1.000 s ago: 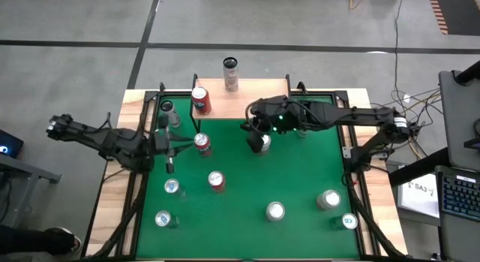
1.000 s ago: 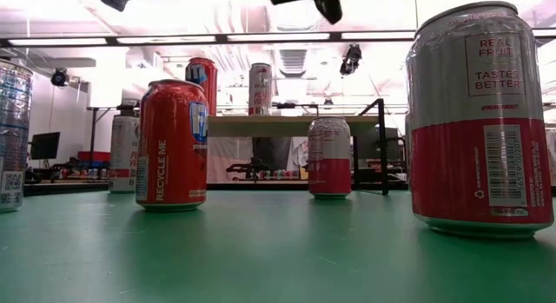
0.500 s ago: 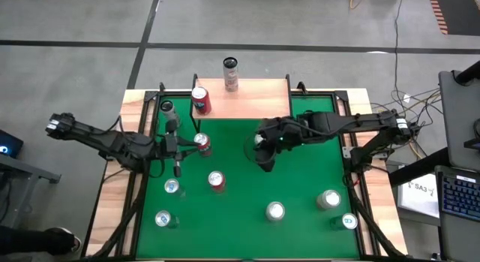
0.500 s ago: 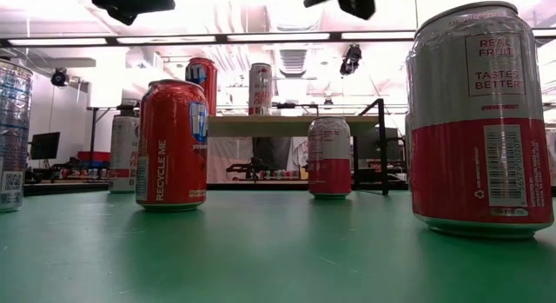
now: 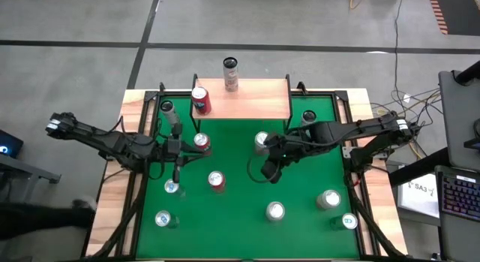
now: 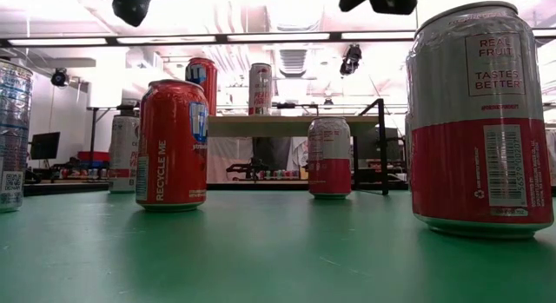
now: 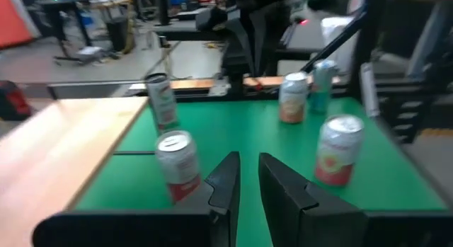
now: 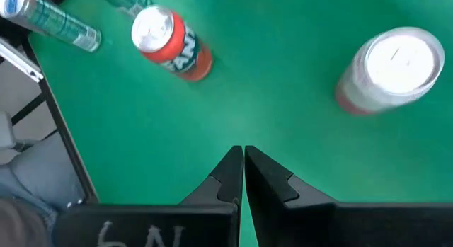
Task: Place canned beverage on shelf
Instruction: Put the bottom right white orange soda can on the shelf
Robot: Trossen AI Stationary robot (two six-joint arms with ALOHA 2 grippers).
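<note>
The shelf [image 5: 251,98] stands at the table's far edge with a red can [image 5: 200,100] and a tall slim can [image 5: 230,73] on its wooden top; the low view shows the shelf [image 6: 291,125] behind the table cans. Several more cans stand on the green table. My left gripper [image 5: 182,149] hovers level just left of a red-and-white can [image 5: 201,142], its fingers [image 7: 228,182] shut to a narrow slit, holding nothing. My right gripper [image 5: 265,173] hangs over mid-table, shut [image 8: 243,158], slanting down over bare green between a red can [image 8: 172,43] and a silver-topped can [image 8: 393,66].
A silver can [image 5: 260,140] stands just beyond my right gripper, toward the shelf. Other cans stand at the near left [image 5: 163,218], near middle [image 5: 275,211] and near right [image 5: 328,199]. A slim silver can [image 5: 166,108] stands by the shelf's left legs. A wooden border [image 5: 135,104] rims the table.
My right gripper has moved from in front of the shelf toward the table's near edge, tipping further downward and rolling; the silver can it hovered over stays standing. My left gripper has crept slightly toward the right and rolled. Both have stayed shut.
</note>
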